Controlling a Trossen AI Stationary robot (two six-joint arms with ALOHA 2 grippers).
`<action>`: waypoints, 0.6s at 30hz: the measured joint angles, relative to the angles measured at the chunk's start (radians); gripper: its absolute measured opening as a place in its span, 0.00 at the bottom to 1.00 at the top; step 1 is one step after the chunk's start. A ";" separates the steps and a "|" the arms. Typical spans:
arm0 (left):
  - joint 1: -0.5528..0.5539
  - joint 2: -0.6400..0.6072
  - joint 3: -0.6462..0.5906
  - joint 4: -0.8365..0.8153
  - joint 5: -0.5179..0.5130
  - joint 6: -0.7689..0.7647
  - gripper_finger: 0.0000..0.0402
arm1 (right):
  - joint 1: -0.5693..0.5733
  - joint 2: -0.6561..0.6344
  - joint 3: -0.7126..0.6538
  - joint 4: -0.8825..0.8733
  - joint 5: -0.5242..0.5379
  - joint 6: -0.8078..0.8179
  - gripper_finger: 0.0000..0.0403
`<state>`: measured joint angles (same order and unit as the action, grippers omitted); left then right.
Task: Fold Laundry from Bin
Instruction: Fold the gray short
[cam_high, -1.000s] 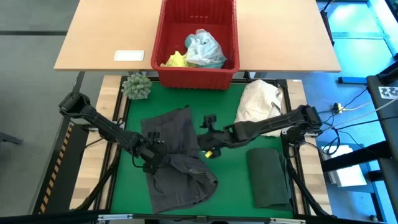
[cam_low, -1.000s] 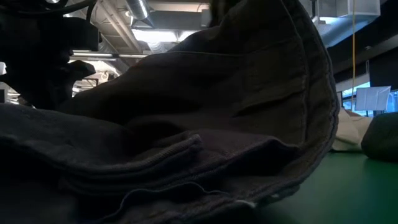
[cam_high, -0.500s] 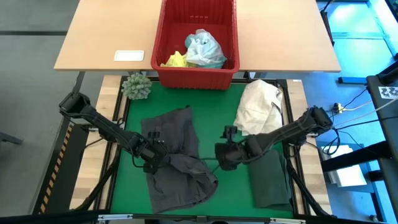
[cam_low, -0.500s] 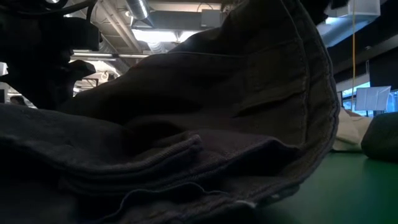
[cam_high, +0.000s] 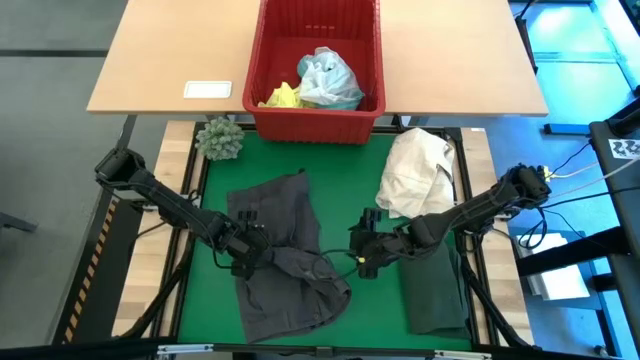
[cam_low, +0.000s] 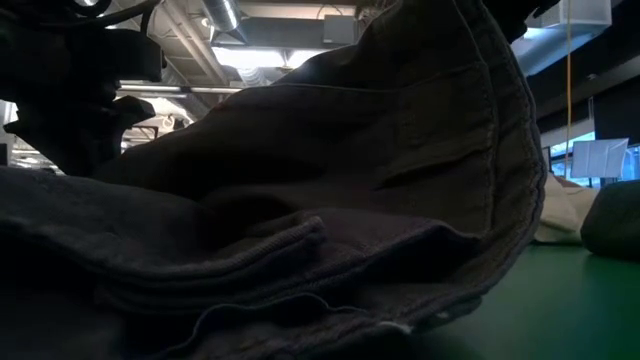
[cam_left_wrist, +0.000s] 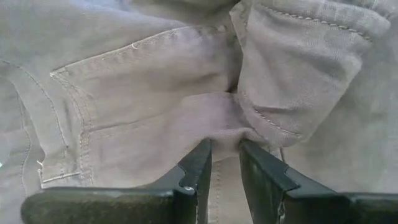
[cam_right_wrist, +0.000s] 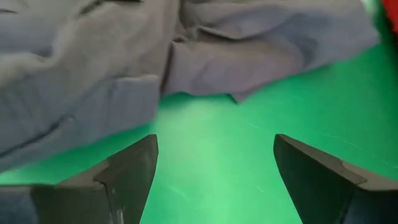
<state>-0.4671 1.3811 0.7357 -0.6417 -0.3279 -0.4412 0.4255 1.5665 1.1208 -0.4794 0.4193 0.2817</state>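
The grey garment (cam_high: 280, 255) lies crumpled on the green surface (cam_high: 370, 300), toward its left half and reaching close to the near edge, with a raised fold along its right side. The left tool (cam_high: 252, 255) sits on this garment's left part; in the left wrist view its fingers (cam_left_wrist: 198, 163) are pressed in on a small ridge of the grey cloth, pinching it. The right tool (cam_high: 364, 250) is well above bare green just right of the garment's raised fold, its fingers (cam_right_wrist: 134, 168) spread wide with nothing between them.

A folded dark green-black garment (cam_high: 432, 282) lies by the near right corner. A cream-white cloth bundle (cam_high: 418, 170) rests near the right edge, farther back. The red bin (cam_high: 318, 122) stands at the far edge on the wooden table (cam_high: 160, 60), holding light turquoise-blue (cam_high: 328, 80) and bright yellow (cam_high: 282, 97) laundry. A small green spiky ball (cam_high: 220, 138) sits at the far left corner.
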 joint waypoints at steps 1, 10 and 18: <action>0.000 0.000 0.000 0.000 0.000 0.000 0.20 | 0.000 0.000 -0.008 0.022 -0.016 -0.001 0.79; 0.002 0.000 0.000 0.000 0.000 -0.002 0.20 | 0.032 -0.001 -0.025 0.150 -0.092 -0.027 0.79; 0.002 0.000 0.000 0.000 -0.004 -0.002 0.20 | 0.093 -0.001 -0.025 0.200 -0.068 -0.024 0.79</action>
<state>-0.4652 1.3811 0.7357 -0.6415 -0.3318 -0.4431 0.5183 1.5658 1.0958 -0.2794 0.3510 0.2576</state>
